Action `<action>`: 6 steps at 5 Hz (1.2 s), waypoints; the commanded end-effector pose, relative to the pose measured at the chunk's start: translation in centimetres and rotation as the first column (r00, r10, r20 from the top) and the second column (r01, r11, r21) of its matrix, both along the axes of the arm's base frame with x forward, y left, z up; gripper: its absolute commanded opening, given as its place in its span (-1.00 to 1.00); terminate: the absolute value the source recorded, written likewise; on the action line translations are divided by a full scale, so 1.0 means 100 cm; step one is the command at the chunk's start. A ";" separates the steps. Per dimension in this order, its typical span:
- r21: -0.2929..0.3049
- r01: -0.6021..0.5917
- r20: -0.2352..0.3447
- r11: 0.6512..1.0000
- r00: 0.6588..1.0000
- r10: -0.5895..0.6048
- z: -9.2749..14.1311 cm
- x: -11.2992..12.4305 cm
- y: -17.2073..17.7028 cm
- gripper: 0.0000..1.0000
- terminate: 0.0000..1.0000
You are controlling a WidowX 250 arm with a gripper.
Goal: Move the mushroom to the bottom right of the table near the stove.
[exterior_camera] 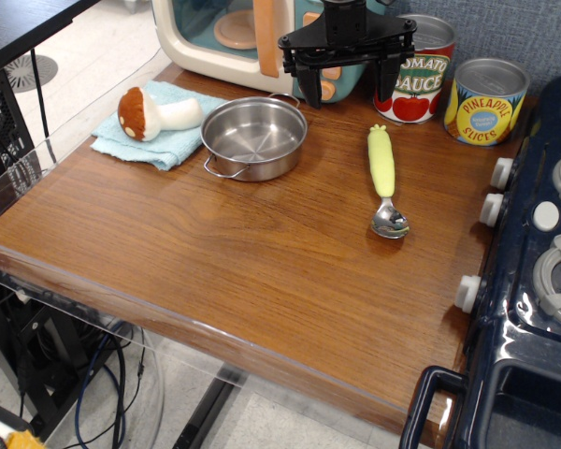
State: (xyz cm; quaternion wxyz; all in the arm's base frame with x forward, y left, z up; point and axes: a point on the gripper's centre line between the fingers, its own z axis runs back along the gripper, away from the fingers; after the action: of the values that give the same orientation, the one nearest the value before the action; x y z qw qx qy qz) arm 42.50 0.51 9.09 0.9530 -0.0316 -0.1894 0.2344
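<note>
The mushroom (155, 113), with a reddish-brown cap and cream stem, lies on its side on a light blue cloth (150, 131) at the back left of the wooden table (224, 253). The dark navy stove (533, 281) with white knobs stands along the right edge. My black gripper (348, 86) hangs open and empty above the back middle of the table, in front of the toy microwave and well to the right of the mushroom.
A steel pot (254, 137) sits right of the cloth. A yellow-green-handled spoon (384, 178) lies mid-right. A tomato sauce can (419, 77) and a pineapple can (484, 101) stand at the back right. A teal and cream microwave (234, 37) is behind.
</note>
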 end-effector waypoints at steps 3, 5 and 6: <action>0.005 -0.077 0.040 0.997 0.996 0.077 0.017 -0.014 0.027 1.00 -1.00; -0.007 -0.257 0.088 0.966 0.962 0.257 0.035 -0.042 0.077 1.00 -1.00; -0.044 -0.374 0.063 0.927 0.925 0.376 0.032 -0.058 0.120 1.00 -1.00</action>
State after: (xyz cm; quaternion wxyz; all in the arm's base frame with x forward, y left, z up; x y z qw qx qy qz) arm 36.62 12.70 10.01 0.8862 -0.0168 -0.1876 0.4232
